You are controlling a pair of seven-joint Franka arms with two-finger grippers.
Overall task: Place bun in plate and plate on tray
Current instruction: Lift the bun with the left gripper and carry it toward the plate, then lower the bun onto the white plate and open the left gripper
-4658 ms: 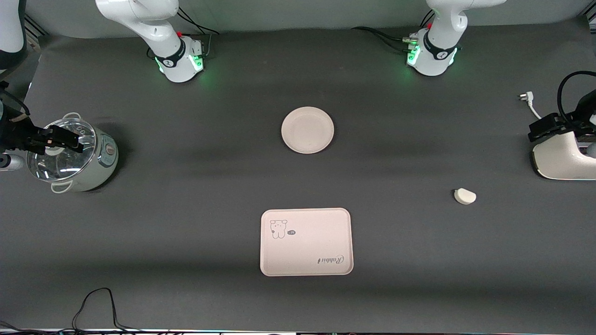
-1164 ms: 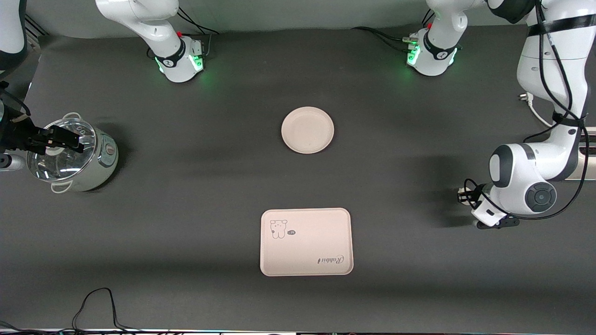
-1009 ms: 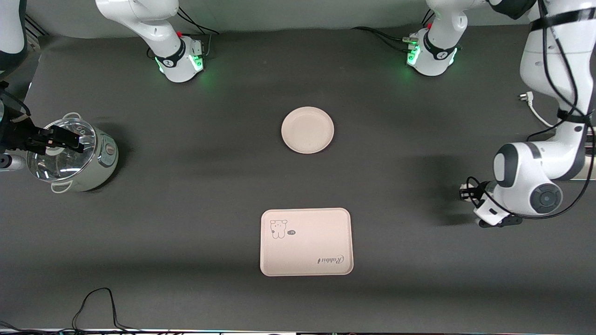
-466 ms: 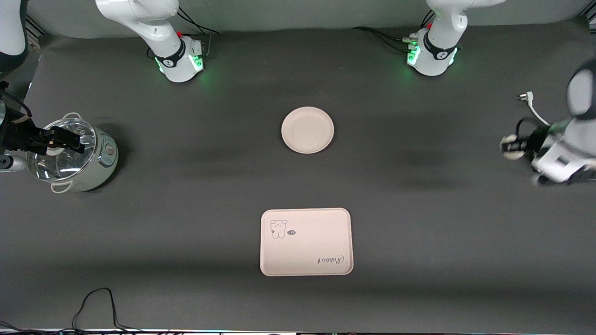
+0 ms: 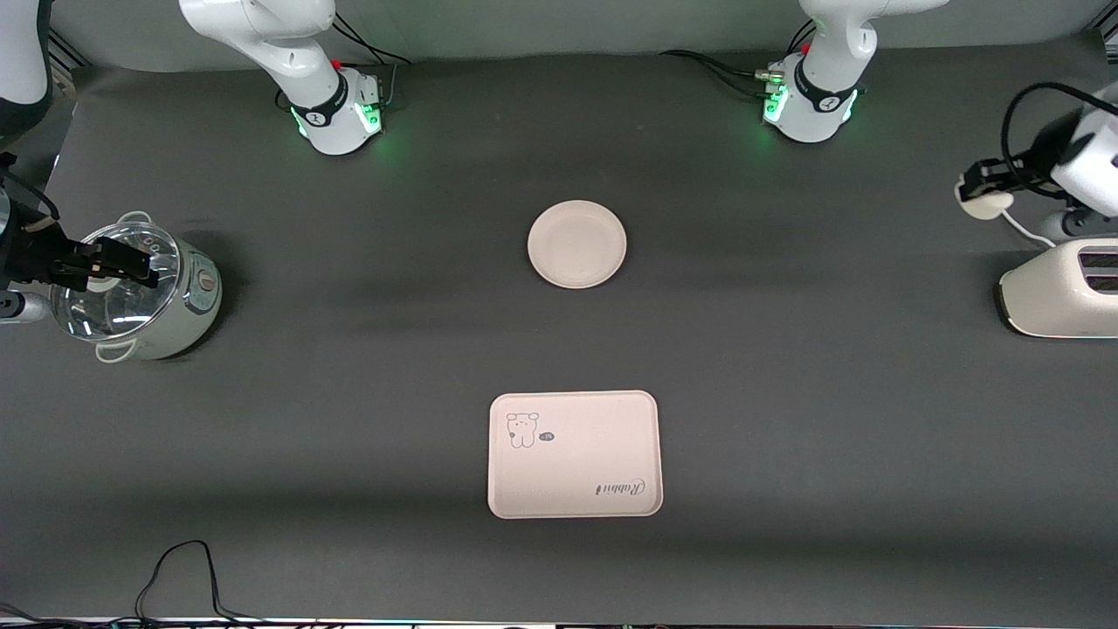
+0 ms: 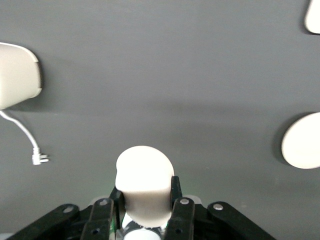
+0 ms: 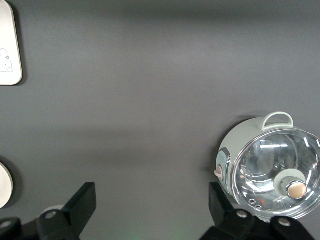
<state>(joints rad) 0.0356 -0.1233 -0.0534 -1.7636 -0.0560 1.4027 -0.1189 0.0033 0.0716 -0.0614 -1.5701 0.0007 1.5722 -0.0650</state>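
The off-white bun (image 5: 983, 206) (image 6: 144, 175) hangs in the air, and my left gripper (image 5: 982, 187) (image 6: 145, 194) is shut on it with a finger pressed to each side. It is over the white cord by the toaster, at the left arm's end of the table. The round plate (image 5: 576, 244) (image 6: 302, 141) sits bare at mid-table. The rectangular Rabbit tray (image 5: 574, 454) (image 7: 9, 46) lies nearer to the front camera than the plate, with nothing on it. My right gripper (image 5: 122, 262) (image 7: 150, 206) waits open over the glass-lidded pot, holding nothing.
A pale green pot with a glass lid (image 5: 131, 293) (image 7: 270, 172) stands at the right arm's end. A cream toaster (image 5: 1061, 301) (image 6: 17, 75) stands at the left arm's end, its white cord and plug (image 6: 39, 159) beside it. A black cable (image 5: 183, 572) loops at the table's front edge.
My left gripper has lifted the bun off the table and carried it up and toward the toaster and cord. The right arm, plate and tray have not moved.
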